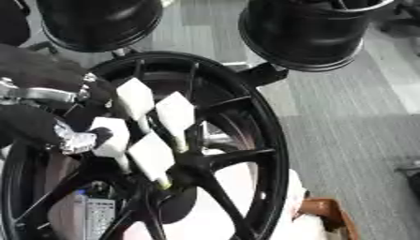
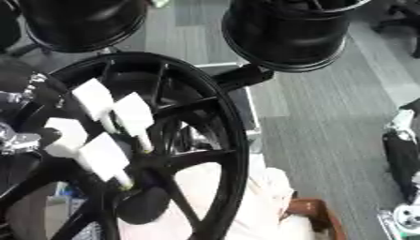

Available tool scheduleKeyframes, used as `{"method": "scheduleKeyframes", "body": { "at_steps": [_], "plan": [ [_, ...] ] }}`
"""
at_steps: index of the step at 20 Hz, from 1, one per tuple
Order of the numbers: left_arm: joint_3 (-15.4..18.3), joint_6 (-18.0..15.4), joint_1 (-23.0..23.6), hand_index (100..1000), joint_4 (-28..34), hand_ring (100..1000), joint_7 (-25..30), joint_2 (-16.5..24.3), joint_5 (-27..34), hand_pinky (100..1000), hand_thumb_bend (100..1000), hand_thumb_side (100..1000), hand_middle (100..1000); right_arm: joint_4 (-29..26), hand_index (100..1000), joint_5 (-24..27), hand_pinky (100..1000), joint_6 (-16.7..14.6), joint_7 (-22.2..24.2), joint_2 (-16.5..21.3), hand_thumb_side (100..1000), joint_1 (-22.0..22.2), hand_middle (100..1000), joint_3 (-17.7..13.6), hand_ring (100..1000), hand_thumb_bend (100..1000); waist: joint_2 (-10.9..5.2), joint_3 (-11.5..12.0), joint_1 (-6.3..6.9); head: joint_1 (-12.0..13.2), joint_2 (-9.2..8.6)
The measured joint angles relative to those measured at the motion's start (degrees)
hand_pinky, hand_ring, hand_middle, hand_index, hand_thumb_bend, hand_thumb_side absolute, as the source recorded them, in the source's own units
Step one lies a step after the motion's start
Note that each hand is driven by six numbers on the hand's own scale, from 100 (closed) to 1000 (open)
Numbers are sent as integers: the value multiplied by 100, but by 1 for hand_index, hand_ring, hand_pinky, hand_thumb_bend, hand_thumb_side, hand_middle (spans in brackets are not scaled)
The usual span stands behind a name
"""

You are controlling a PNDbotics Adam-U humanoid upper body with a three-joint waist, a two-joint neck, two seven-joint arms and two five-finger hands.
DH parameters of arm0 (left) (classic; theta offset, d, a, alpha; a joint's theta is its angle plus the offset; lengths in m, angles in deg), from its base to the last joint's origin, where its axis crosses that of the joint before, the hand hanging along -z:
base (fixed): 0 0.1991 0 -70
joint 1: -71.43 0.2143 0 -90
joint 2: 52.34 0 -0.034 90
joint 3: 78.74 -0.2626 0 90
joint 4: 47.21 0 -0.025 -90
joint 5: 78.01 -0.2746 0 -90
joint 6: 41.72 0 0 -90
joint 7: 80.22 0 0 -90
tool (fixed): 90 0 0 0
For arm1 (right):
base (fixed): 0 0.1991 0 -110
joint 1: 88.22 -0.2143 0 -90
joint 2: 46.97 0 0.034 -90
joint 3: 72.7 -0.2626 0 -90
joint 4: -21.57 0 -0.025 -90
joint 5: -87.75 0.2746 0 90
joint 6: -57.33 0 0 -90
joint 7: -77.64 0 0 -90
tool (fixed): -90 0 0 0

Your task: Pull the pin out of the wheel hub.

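Black spoked wheel hub fills the lower left of both eye views, standing tilted, its rim running from upper left down toward the lower centre. The left hand enters from the left edge, its black and silver fingers over the spokes and angled down toward the hub's centre. The fingers are slightly bent and lie close together; the lowest white block's stem ends at a small yellowish piece beside the centre of the hub. Whether that piece is the pin, and whether the fingers pinch it, cannot be told. The right hand shows only in the right eye view, at the right edge, as a dark form with pale parts; the state of its fingers cannot be told. Two black drum-shaped wheels stand at the top of the view on the grey striped floor. A brown object lies near the lower rim
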Motion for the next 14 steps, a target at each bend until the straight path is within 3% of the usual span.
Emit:
{"method": "scheduleKeyframes", "body": {
  "at_steps": [14],
  "plan": [
    [-9,-192,0,910,-113,842,90,-72,-222,847,100,1000,754,0,797,56,814,-2,0,-45,299,-7,663,-19,775,100,18,-11,-5,33,-6]
  ]
}}
